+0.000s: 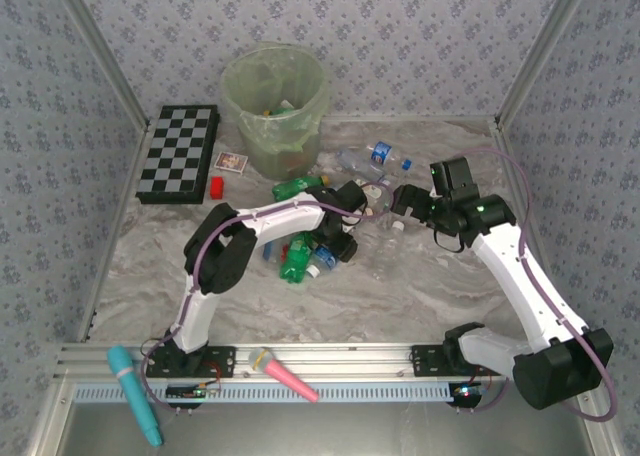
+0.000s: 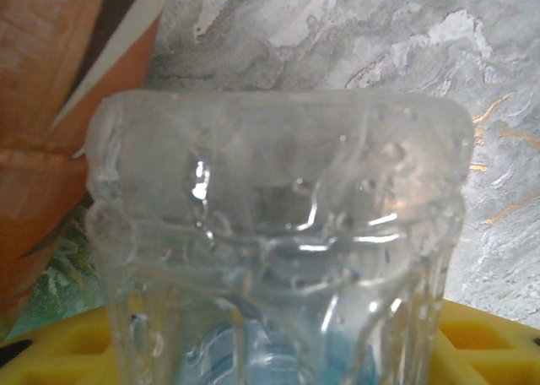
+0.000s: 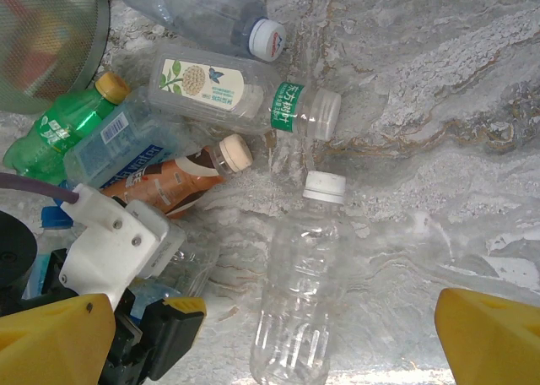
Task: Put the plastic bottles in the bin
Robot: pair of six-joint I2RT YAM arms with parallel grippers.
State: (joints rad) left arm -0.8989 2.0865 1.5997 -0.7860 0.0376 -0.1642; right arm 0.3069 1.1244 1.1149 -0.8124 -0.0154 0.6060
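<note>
Left of centre in the overhead view I see the bin standing at the back of the table, a green bottle lying just beside its foot. More plastic bottles are heaped mid-table around my left gripper; a clear bottle sits between its fingers, but I cannot tell whether they pinch it. My right gripper hangs spread wide above a white-capped bottle lying flat

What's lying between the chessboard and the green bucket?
In the top view, a small picture card lies between chessboard and bin, a red block beside it.
</note>
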